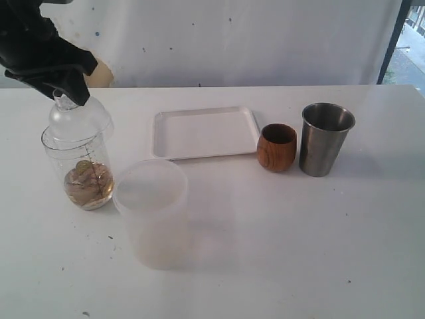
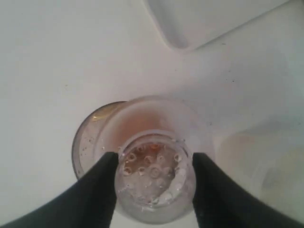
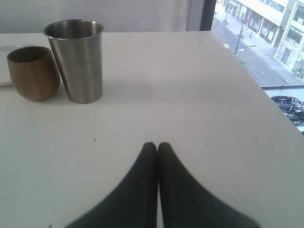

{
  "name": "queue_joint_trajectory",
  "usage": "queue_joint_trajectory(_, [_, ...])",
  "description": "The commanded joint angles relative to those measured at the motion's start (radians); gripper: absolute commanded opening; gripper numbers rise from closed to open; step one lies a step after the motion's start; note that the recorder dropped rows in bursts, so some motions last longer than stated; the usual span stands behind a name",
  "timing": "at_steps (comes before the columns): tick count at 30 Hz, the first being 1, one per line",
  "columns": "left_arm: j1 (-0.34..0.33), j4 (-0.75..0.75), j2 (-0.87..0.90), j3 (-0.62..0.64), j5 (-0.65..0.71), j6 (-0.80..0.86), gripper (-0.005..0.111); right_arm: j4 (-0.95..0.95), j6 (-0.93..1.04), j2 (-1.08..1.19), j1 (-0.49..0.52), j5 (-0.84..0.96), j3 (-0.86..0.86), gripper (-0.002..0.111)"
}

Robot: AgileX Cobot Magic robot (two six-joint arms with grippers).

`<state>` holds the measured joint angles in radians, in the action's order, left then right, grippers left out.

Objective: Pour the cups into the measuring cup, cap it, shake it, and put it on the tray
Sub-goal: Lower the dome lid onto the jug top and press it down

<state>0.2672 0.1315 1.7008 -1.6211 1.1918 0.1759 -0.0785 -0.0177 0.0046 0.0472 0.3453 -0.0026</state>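
Clear plastic with a black scale down its side, the measuring cup stands upright on the white surface directly beneath the left end effector. Its two black fingers are closed against opposite sides of the perforated neck of the domed cap held off-centre over the cup, not yet seated. Brownish liquid with pale pieces fills the cup's bottom; what the pieces are is hard to make out. Just beside that end effector stands a frosted tub, only a blur at the edge of the left wrist view. Beyond the tub lies the tray, of which that view catches one rounded corner. The arm itself is cut off by the exterior view's edge. The right end effector shows only in its own wrist view, fingers pressed together on nothing, well above the surface. Well ahead of it and off to one side stand the steel tumbler and wooden cup, close together with a small gap between them.
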Motion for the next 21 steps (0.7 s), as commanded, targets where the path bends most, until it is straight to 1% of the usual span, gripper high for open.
queue_joint_trajectory(1, [0.002,-0.105,-0.004,0.002,0.021,-0.024,0.000,0.001,-0.005,-0.005,-0.004,-0.003,0.003,0.000])
queue_joint_trajectory(4, [0.002,-0.110,-0.002,0.002,0.015,-0.024,0.000,0.001,-0.005,-0.005,-0.004,-0.003,0.003,0.000])
queue_joint_trajectory(12, [0.002,-0.074,0.000,0.002,-0.055,-0.024,0.000,0.001,-0.005,-0.005,-0.004,-0.003,0.003,0.000])
queue_joint_trajectory(21, [0.002,-0.074,0.000,0.002,-0.034,-0.024,0.000,0.001,-0.005,-0.005,-0.004,-0.003,0.003,0.000])
